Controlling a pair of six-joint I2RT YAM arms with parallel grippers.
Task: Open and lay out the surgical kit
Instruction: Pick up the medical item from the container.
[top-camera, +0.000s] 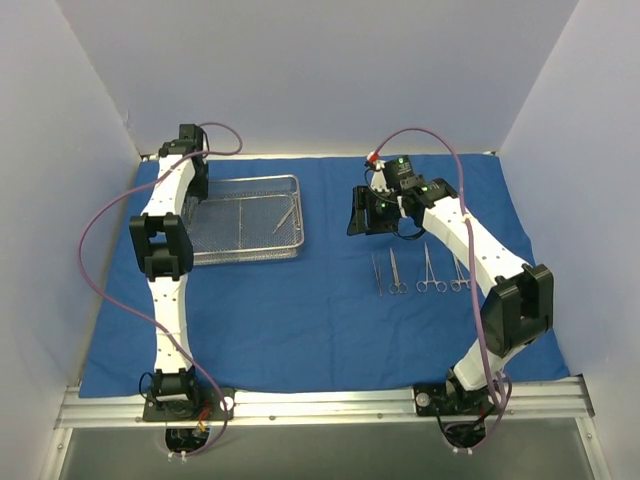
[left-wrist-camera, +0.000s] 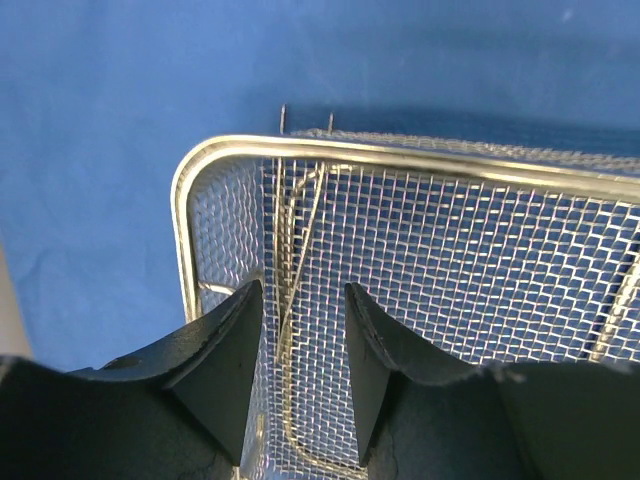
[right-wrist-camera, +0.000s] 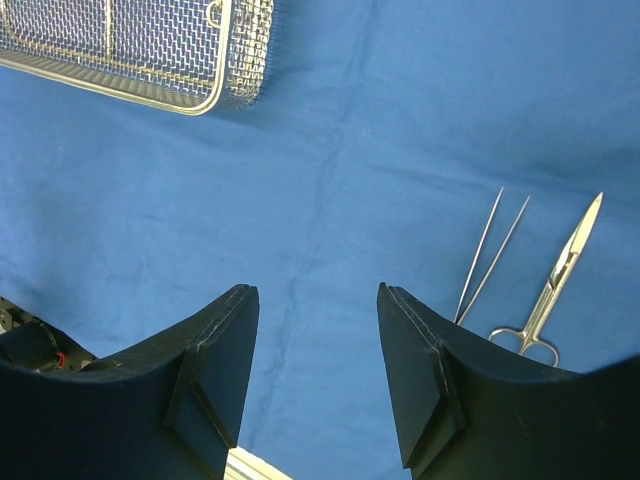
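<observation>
Your surgical kit lies unwrapped. The blue cloth wrap (top-camera: 320, 330) is spread flat over the tabletop, reaching almost from side wall to side wall. Read the overhead view as a clock face with 12 at the far wall.

The wire-mesh tray (top-camera: 225, 228) sits on the cloth toward 10 o'clock, its long sides running 9 to 3. One thin instrument (top-camera: 283, 218) lies slantwise inside its 3 o'clock end.

Four more pieces lie in a row on the cloth out toward 3 o'clock, tips pointing to 12:
- slim tweezers (top-camera: 378, 272)
- scissors (top-camera: 396, 272) just beside them
- a ring-handled clamp (top-camera: 430, 272)
- a second clamp (top-camera: 460, 273) nearest the right arm

Your left pincer (left-wrist-camera: 303, 340) is down at the tray's 9 o'clock end. Its jaws stand partly spread, one finger on each side of a second pair of slim tweezers, tips poking past the rim. A gap shows on both sides of these tweezers, so it pinches nothing.

Your right pincer (top-camera: 362, 212) hangs over bare cloth between the tray and the row, at the row's 11 o'clock. Its jaws are spread with only blue cloth showing between them. From its wrist camera, the tweezers and scissors lie off toward 3 o'clock and a tray corner toward 11.

A purple cable (top-camera: 95, 230) loops along each arm. An aluminium rail (top-camera: 320, 405) carries both bases at 6 o'clock.
</observation>
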